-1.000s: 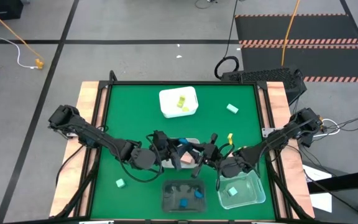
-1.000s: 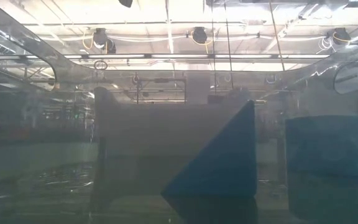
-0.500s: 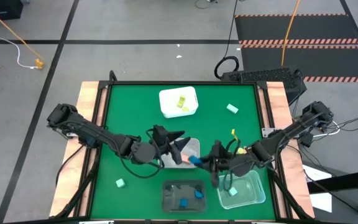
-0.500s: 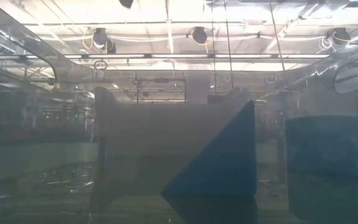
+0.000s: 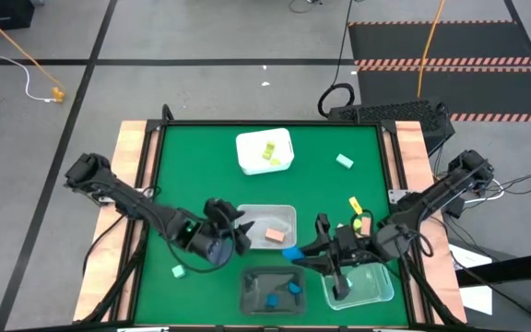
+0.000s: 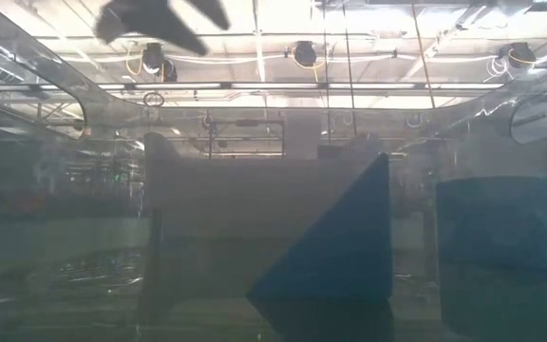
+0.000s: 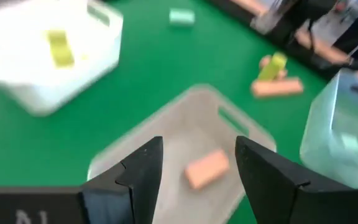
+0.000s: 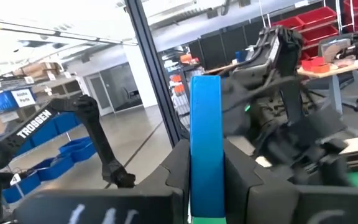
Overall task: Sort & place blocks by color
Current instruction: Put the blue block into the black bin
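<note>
You see a blue bar [image 8: 205, 146] standing upright, clamped between the right gripper [image 8: 205, 186] fingers, with the other dark arm [image 8: 272, 93] just beyond them.

**Near edge crowded, far corners lying open**

Three tubs, grey [image 5: 267, 224], dark [image 5: 270, 290] and clear [image 5: 365, 284], are crowding the surface's [image 5: 192, 175] middle and near edge, with both arms reaching over them. A white tub [image 5: 265, 151] is blocking the far middle; both far corners are staying passable.
</note>
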